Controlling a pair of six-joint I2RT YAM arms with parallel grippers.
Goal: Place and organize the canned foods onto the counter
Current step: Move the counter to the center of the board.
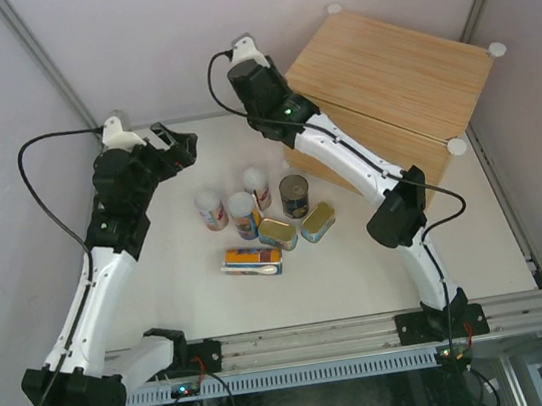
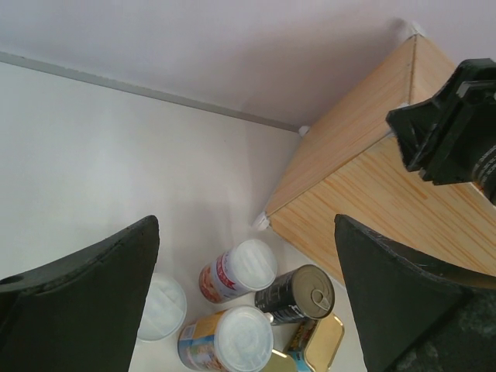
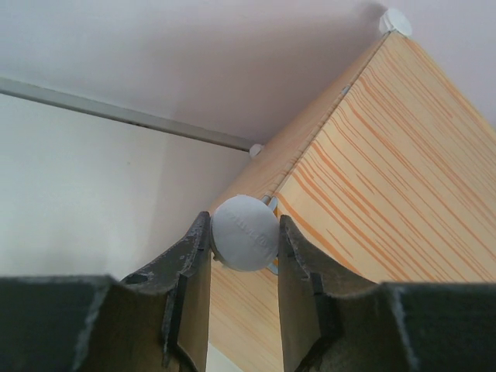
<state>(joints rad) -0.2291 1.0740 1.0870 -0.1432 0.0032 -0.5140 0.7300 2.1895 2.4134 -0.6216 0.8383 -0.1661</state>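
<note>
The cabinet is light wood grain, smooth and matt. Its corner knob is white matt plastic. The dark can has a shiny metal top. The tall cans have white plastic lids and glossy labels. The flat tins are glossy gold metal. The bench is matt white.

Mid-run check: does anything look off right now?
Two things. The right gripper is clamped on a white corner connector of the counter, not on a can. Also, one tall can lies on its side nearest the arm bases, while the other tall cans stand upright.
</note>
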